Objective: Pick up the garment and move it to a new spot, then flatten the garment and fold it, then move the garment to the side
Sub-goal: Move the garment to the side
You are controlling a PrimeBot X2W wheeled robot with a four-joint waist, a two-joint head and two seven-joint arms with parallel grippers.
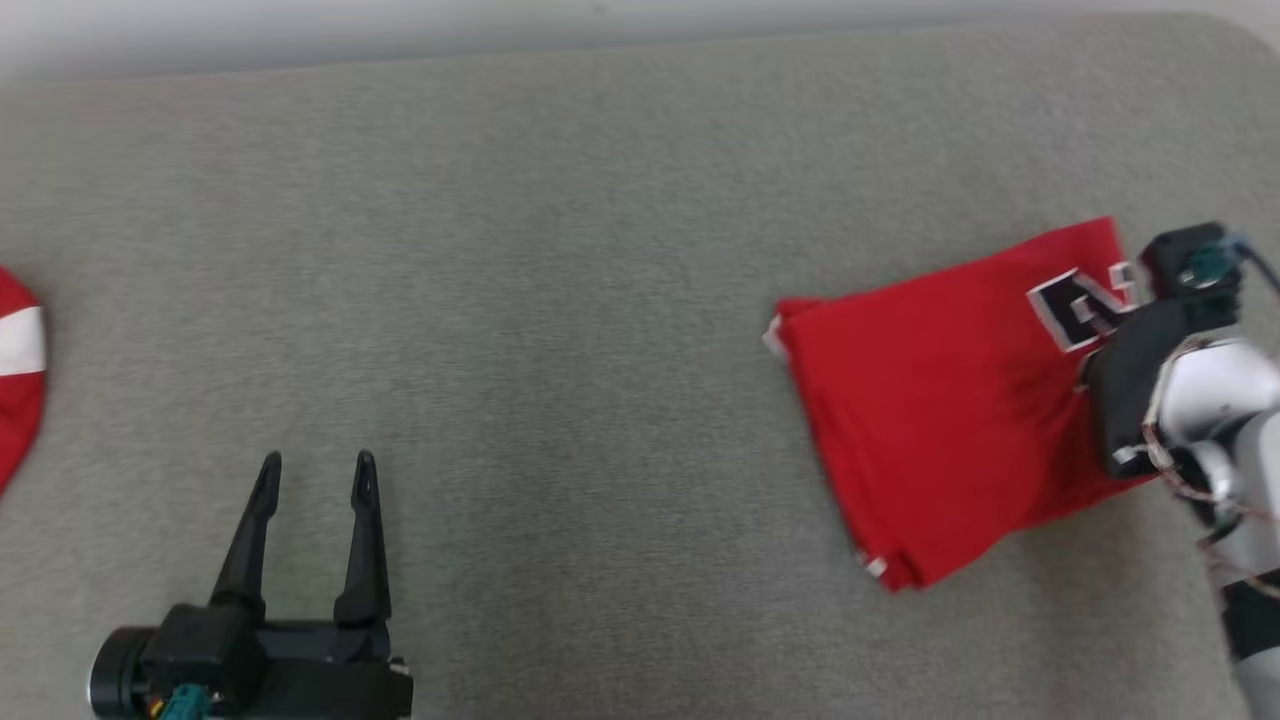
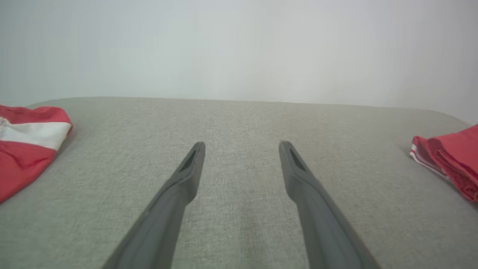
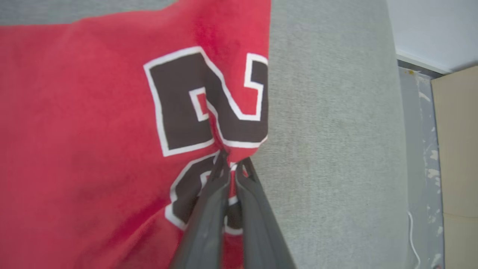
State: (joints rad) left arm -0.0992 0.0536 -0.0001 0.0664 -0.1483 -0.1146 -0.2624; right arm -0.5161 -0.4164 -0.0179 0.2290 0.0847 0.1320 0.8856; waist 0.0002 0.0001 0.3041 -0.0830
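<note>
Pinching the red garment [image 1: 930, 420] — right hand [image 3: 233, 164]; left hand [image 1: 318, 470] wide, red-and-white cloth [image 1: 15, 370] nearby.

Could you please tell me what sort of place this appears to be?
Probably an indoor test room: a grey fabric-covered table against a plain pale wall, a folded red garment, a paint-spattered floor.

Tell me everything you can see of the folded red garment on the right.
The red garment is a knit-looking jersey with black, white-outlined lettering and white trim at its edges. It lies folded into a layered rectangle, skewed, at the right of the grey fabric surface. The right hand is shut, pinching its edge by the lettering.
</note>
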